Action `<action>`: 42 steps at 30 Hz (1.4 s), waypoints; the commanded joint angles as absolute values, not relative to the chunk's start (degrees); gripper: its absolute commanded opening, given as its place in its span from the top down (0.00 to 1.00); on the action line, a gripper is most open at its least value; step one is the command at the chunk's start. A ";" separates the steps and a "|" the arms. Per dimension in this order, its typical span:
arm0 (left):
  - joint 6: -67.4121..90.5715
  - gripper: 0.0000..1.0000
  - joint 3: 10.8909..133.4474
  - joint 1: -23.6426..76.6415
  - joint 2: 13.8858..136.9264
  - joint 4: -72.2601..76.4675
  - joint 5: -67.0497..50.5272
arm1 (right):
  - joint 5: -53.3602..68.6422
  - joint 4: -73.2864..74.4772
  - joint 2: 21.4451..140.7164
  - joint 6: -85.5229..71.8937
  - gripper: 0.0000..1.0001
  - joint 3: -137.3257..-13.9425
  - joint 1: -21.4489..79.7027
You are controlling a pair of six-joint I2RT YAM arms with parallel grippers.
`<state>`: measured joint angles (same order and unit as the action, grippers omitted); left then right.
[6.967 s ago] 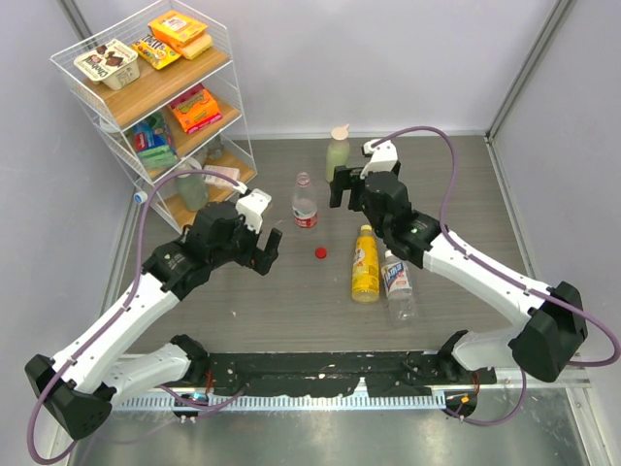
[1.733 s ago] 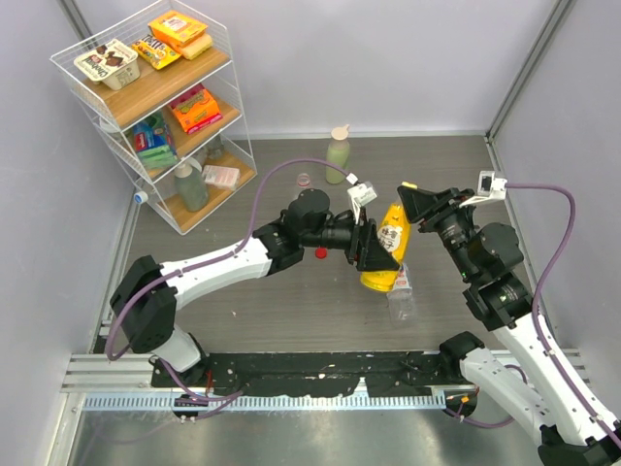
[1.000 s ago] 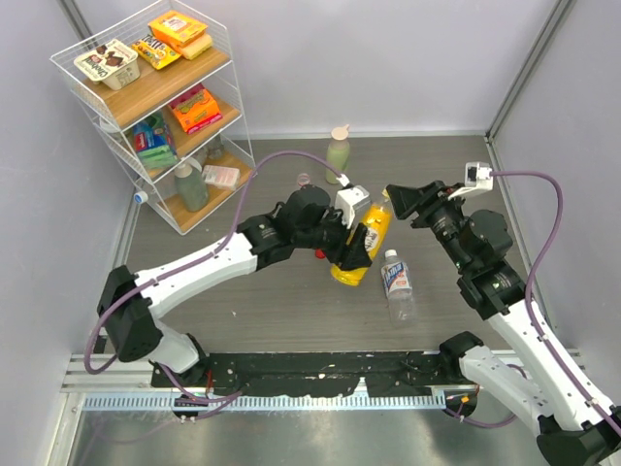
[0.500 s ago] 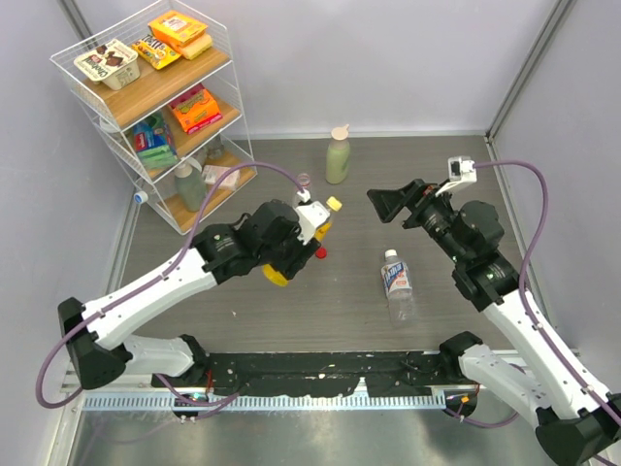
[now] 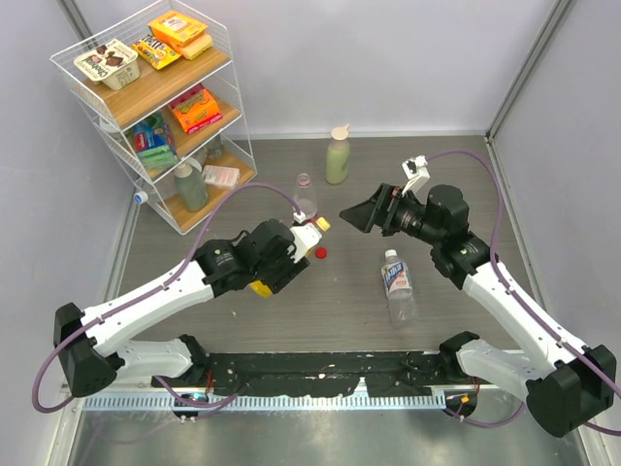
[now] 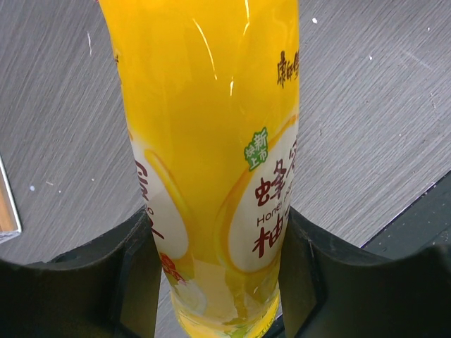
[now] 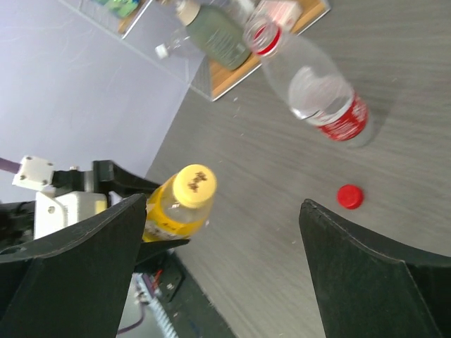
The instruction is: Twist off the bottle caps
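My left gripper (image 6: 218, 282) is shut on the lower body of a yellow drink bottle (image 6: 211, 141), with a finger pressed to each side. The bottle is held off the table, tilted, with its yellow cap (image 7: 195, 184) on and pointing towards my right gripper (image 7: 225, 267). That gripper is open, a short way from the cap and touching nothing. From above, the yellow cap (image 5: 322, 223) lies just left of the right gripper (image 5: 357, 216). A loose red cap (image 5: 319, 253) lies on the table beside an upright, uncapped clear bottle (image 5: 305, 199). Another clear bottle (image 5: 396, 283) lies flat, its pale cap (image 5: 389, 254) on.
A pale green bottle (image 5: 338, 155) with a beige cap stands at the back of the table. A wire shelf rack (image 5: 155, 107) with snack boxes and a green bottle stands at the far left. The black rail (image 5: 320, 374) runs along the near edge.
My left arm has pulled the yellow bottle back to the left and turned its cap towards the right arm. The right gripper has opened and moved left towards the cap.
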<state>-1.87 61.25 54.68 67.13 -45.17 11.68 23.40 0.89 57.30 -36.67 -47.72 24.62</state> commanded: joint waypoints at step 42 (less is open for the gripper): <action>-2.37 0.61 62.14 55.63 70.14 -42.71 13.80 | 37.00 -15.64 72.42 -51.59 0.48 -46.85 27.42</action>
<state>-2.00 61.19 55.40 70.24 -44.45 13.04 36.97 -12.47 72.40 -51.05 -45.43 27.07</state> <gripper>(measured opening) 0.579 0.521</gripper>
